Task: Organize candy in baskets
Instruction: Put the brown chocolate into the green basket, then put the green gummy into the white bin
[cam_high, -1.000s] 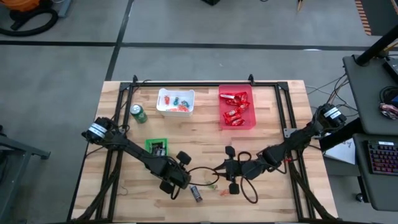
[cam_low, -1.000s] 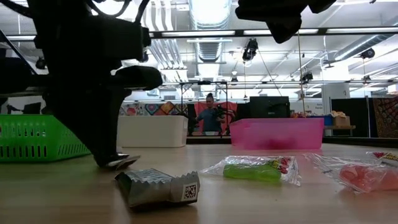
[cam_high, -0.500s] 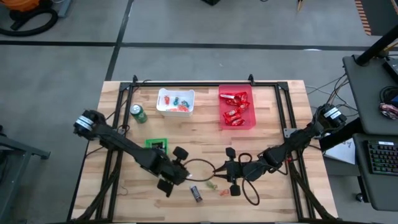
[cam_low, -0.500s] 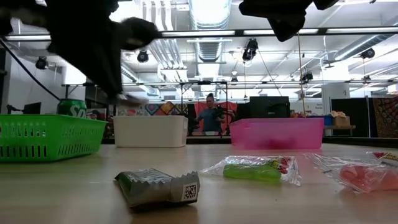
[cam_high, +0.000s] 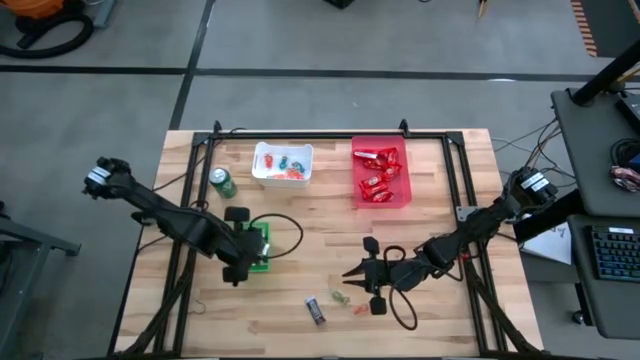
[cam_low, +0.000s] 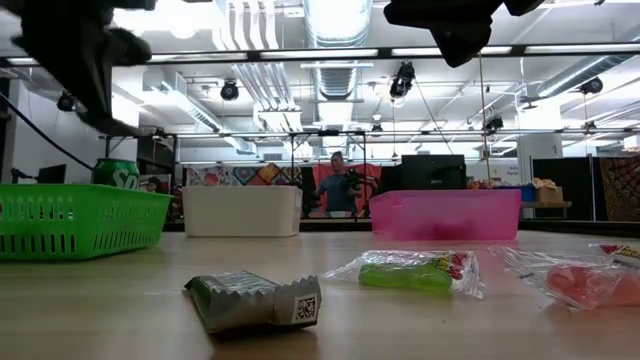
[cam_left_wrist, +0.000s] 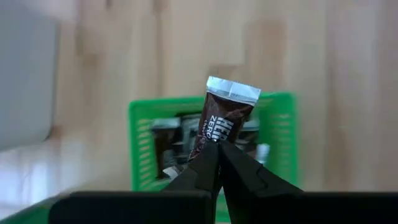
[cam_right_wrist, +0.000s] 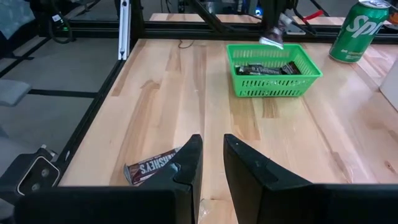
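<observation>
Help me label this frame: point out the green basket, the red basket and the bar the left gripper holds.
green basket (cam_right_wrist: 273, 78), right wrist view, front wall.
red basket (cam_high: 403, 178), high view, right rim.
dark-wrapped bar (cam_left_wrist: 222, 121), left wrist view, wrapper middle.

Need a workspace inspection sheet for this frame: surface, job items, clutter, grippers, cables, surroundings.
Surface: wooden table, black frame rails along its edges.
Job's things: white basket holds small coloured pieces; red basket holds red-wrapped bars; green basket holds dark bars. Loose on the table: a silver-wrapped bar, a green piece, an orange piece.
Clutter: green drink can beside the white basket.
Grippers: left gripper above the green basket, shut on a dark mini bar; right gripper near the loose candy, fingers slightly apart, holding nothing.
Cables: black cable loops on both arms.
Surroundings: person beyond the table, desk with keyboard.
</observation>
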